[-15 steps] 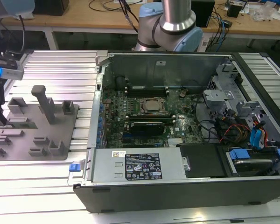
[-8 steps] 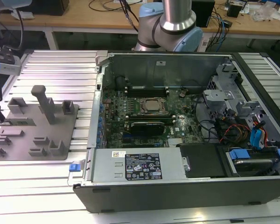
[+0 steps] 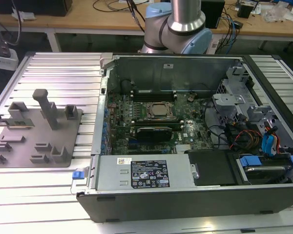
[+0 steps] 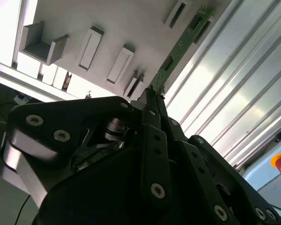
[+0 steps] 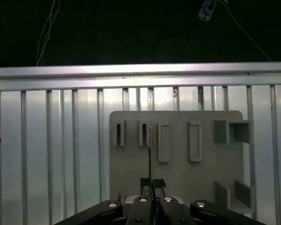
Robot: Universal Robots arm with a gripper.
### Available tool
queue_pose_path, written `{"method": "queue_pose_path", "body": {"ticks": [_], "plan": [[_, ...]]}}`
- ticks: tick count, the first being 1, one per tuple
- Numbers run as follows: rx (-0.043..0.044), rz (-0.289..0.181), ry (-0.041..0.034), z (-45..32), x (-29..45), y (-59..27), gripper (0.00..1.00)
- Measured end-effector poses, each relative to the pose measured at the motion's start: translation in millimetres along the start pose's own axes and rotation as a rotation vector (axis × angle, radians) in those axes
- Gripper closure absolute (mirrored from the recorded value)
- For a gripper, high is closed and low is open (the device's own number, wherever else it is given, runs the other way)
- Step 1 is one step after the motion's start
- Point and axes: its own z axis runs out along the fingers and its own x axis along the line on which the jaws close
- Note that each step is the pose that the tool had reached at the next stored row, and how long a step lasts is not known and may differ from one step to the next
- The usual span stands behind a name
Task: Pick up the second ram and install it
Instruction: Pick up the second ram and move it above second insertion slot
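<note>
Claw (image 4: 152, 93) is clamped on one short end of the ram (image 4: 181, 46), tips pinched together on the green board. The ram sticks straight out from the tips over the grey fixture plate (image 4: 107, 28), its far end just beside one of the plate's narrow slots. Can't tell if it touches the plate or sits clear of it. In the first wrist view the ram (image 5: 150, 154) is edge-on, a thin line running from the claw (image 5: 150, 182) to the row of slots. The plate lies on the ribbed aluminium counter (image 3: 53, 68). In the exterior view the plate (image 3: 34, 134) is at 9 o'clock of the open PC case (image 3: 185, 68), just beside it. Inside the case, the CPU (image 3: 158, 109) sits mid-board, with a black card (image 3: 154, 131) at its 6 o'clock.
</note>
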Motion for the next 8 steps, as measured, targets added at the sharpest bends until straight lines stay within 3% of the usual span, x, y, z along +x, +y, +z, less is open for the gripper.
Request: {"method": "queue_pose_path", "body": {"ticks": [8], "plan": [[0.0002,0.000,0.0000,-16.8,-1.0,0.7,0.91]]}}
